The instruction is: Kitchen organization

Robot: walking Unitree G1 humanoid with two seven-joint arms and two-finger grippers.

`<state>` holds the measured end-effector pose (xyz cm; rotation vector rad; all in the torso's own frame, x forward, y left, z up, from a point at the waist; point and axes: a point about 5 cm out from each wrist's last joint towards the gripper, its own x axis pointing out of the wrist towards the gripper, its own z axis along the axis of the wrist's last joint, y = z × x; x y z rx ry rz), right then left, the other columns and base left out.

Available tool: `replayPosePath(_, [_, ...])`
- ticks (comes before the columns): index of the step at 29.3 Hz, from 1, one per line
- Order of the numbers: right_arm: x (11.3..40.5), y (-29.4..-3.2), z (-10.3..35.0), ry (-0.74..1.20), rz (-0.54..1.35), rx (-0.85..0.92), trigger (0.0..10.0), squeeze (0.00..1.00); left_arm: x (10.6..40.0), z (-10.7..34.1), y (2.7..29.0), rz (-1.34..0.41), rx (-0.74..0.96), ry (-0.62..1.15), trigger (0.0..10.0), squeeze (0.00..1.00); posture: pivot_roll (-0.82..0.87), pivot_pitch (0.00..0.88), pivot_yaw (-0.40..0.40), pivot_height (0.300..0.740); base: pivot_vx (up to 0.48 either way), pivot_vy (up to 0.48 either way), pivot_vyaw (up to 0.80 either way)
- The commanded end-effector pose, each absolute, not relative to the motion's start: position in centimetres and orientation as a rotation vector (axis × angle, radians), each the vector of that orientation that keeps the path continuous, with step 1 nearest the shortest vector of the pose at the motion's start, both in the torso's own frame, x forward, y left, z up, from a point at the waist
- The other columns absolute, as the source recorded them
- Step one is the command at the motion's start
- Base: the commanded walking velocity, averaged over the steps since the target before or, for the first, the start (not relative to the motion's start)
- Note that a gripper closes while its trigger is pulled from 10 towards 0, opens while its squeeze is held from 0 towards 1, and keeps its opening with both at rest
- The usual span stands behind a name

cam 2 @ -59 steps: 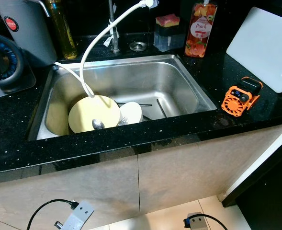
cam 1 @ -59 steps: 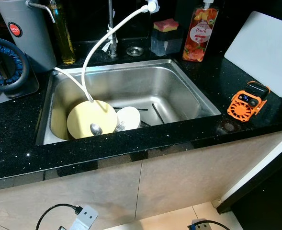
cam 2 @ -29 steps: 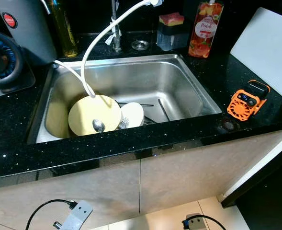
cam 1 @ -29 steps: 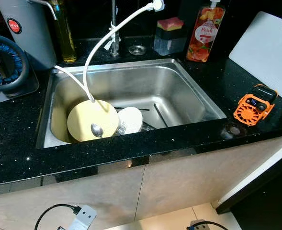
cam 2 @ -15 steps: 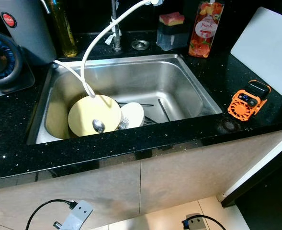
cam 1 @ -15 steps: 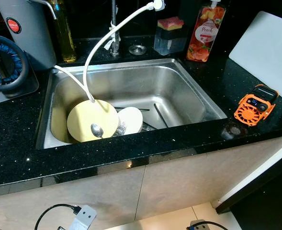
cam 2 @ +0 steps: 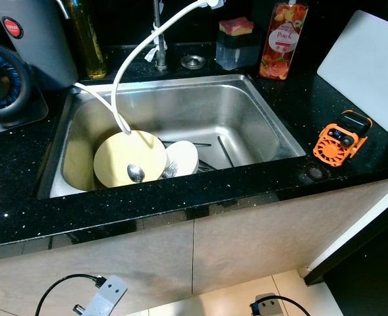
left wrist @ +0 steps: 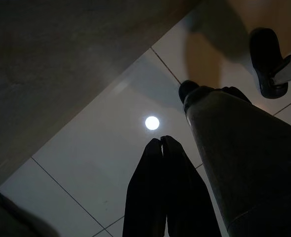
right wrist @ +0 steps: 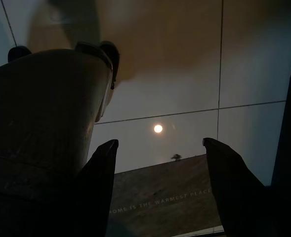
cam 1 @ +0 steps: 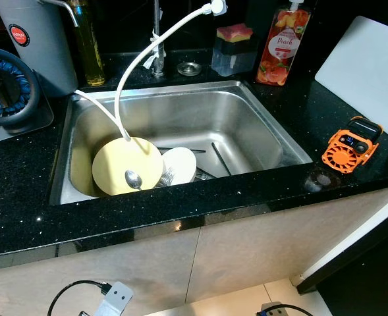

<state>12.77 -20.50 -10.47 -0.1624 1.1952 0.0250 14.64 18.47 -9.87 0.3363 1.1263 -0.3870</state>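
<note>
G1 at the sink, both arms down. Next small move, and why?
Probably raise the right pincer, hanging open toward the floor, up over the sink. The spoon lies on the yellow plate beside a white dish, all unhandled; the left pincer hangs shut.

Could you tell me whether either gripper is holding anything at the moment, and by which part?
Nothing is held. The left gripper hangs over the floor with fingers together on nothing; the right gripper hangs open and empty.
</note>
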Motion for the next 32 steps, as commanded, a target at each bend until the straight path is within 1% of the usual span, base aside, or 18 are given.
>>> replayPosePath(1, [12.2, -20.36, -10.68, 1.22, 0.031, -0.156, 10.0, 0.0, 8.93, -11.76, 17.29, -0.442, 0.294, 1.331, 10.0, 0.0, 0.13, 0.072, -0.08, 0.74, 0.0, 0.0, 0.0])
replayPosePath(22, [12.28, -20.51, -10.63, 1.219, 0.024, -0.157, 10.0, 0.0, 9.02, -11.74, 17.11, -0.449, 0.288, 1.329, 10.0, 0.0, 0.1, 0.065, -0.075, 0.74, 0.0, 0.0, 0.0])
replayPosePath(32, [12.29, -20.61, -10.62, 1.217, -0.012, -0.133, 10.0, 0.0, 9.14, -11.71, 17.0, -0.494, 0.319, 1.333, 10.0, 0.0, 0.04, 0.065, -0.041, 0.74, 0.0, 0.0, 0.0])
